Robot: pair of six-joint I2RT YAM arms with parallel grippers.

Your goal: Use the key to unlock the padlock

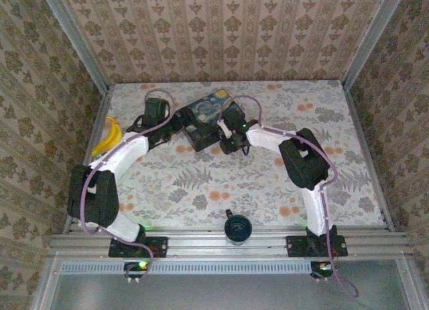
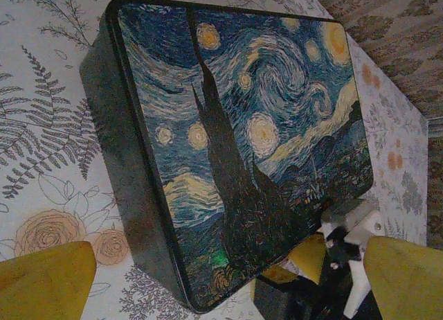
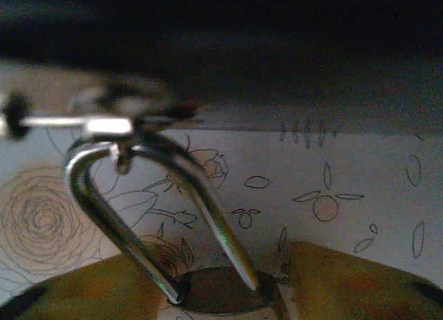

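Padlock (image 3: 220,294) first: you'll find it against the side of the box (image 2: 242,126) that faces the right arm, just below the box's dark edge. Its brass body sits low between the right gripper's (image 1: 222,133) yellow fingers (image 3: 346,278), which are closing on it from both sides, but that gripper is not yet clamped on the padlock. The silver shackle (image 3: 208,209) rises from the body, both legs meeting it, and its bow hooks into a blurred metal fitting (image 3: 104,126) on the box. You cannot tell from this whether the lock is fastened.

The left gripper (image 2: 228,282) hangs over the opposite corner of the box with its jaws spread wide. One yellow finger (image 2: 45,282) is off the box's side with tablecloth (image 2: 48,161) showing between them, so it grasps nothing.

From above, a yellow object (image 1: 109,135) lies well to the left of the box. A dark round object (image 1: 236,226) stands well nearer than the box, between the two arm bases.
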